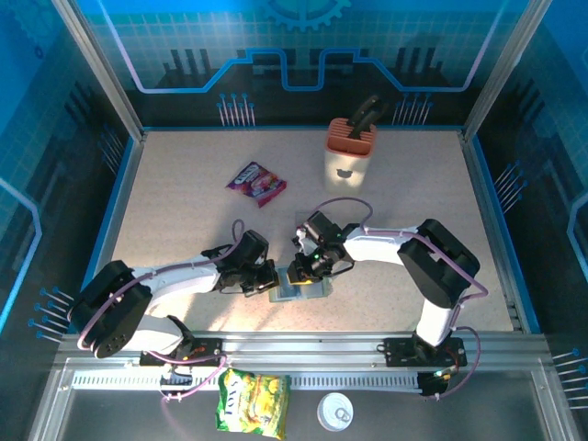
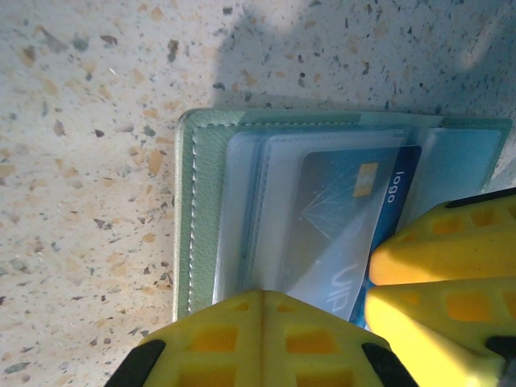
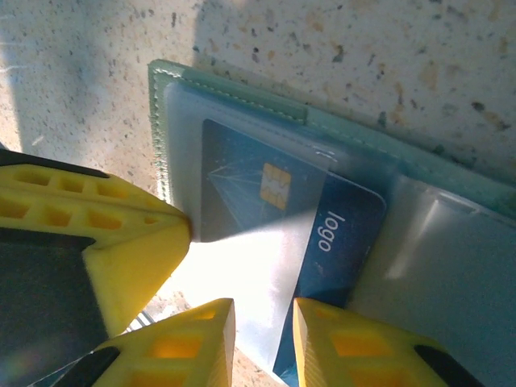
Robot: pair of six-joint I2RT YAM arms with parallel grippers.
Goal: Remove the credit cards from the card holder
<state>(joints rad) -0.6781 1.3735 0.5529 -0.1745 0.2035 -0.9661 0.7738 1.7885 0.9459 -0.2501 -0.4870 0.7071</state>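
Observation:
The grey-green card holder (image 1: 310,292) lies open on the speckled table between both grippers. In the left wrist view its stitched edge (image 2: 197,210) and clear pockets show, with a blue credit card (image 2: 355,210) sticking partly out of a pocket. My left gripper (image 2: 262,297) is shut, its tips pressing on the holder's near pocket edge. My right gripper (image 3: 264,314) stands narrowly open; the blue credit card's (image 3: 339,234) lower edge and a clear pocket flap lie in the gap between its jaws. The left gripper's yellow fingers (image 3: 113,234) show at the left of the right wrist view.
A beige knife block (image 1: 350,147) stands at the back. A purple-red snack packet (image 1: 256,182) lies behind the arms. On the near shelf lie a yellow packet (image 1: 254,402) and a white lid (image 1: 335,412). Blue walls enclose the table.

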